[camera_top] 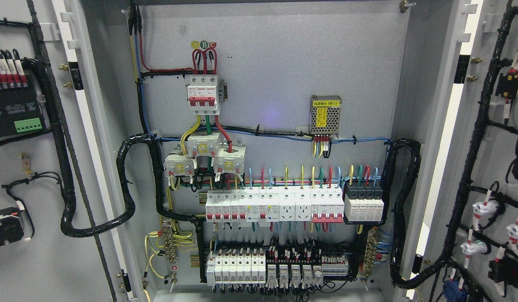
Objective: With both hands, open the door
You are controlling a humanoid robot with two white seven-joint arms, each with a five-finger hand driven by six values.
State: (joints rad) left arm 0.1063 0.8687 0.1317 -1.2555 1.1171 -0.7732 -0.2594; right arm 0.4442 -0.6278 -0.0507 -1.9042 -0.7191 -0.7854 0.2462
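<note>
a: grey painted sheet metal, matte and smooth. both leaves stand swung wide: left door (41,167) fills the left edge, right door (493,138) the right edge, their inner faces turned to the camera.

b: hands?

a: neither robot hand or arm appears in the head view, so whether the fingers are spread or curled cannot be told.

b: cabinet interior?

a: flat grey back panel (275,63). red-and-white boxy main breaker (203,94) at upper left, with glossy red wire loops on top. three white blocky modules (204,157) clustered just below it. small perforated metal power supply (325,114) with a yellow label at right of centre.

b: lower part?

a: long row of white rectangular breakers (275,205), some with red toggles; four black-topped units (363,203) touching the row's right end. beneath, a second row of white relays and terminal blocks (275,268).

b: cabling?

a: thick black ribbed conduit (127,184) loops from the left door into the cabinet; a similar loop (403,209) on the right. thin yellow, green, red and blue wires rise from the breaker row.
</note>
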